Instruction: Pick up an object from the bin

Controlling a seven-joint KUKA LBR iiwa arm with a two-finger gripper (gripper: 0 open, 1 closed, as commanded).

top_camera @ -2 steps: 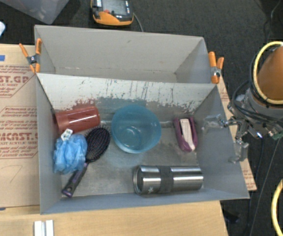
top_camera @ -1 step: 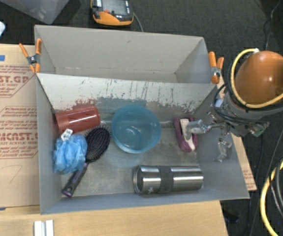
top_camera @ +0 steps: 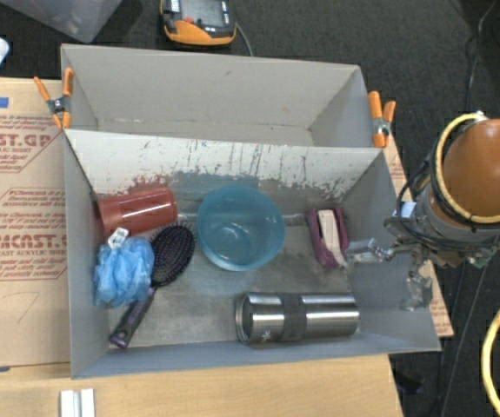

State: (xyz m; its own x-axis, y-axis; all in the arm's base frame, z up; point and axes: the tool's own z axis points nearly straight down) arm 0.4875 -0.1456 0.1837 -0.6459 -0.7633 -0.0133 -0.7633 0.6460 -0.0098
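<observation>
Gripper [top_camera: 406,266] at 3 o'clock wall of grey bin [top_camera: 232,102]; open or clenched, cannot tell. Purple-white block [top_camera: 330,235] just beside, its 9 o'clock. Steel tumbler [top_camera: 297,317] at bin's 5 o'clock.

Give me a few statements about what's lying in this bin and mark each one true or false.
1. The blue bowl sits open side up. True.
2. The red cup stands upright. False: it lies on its side at the bin's left.
3. The steel flask lies on its side. True.
4. The black hairbrush lies right of the bowl. False: it is left of it, beside the blue bath sponge.
5. The tool hangs over the bowl. False: it is at the bin's right wall.
</observation>
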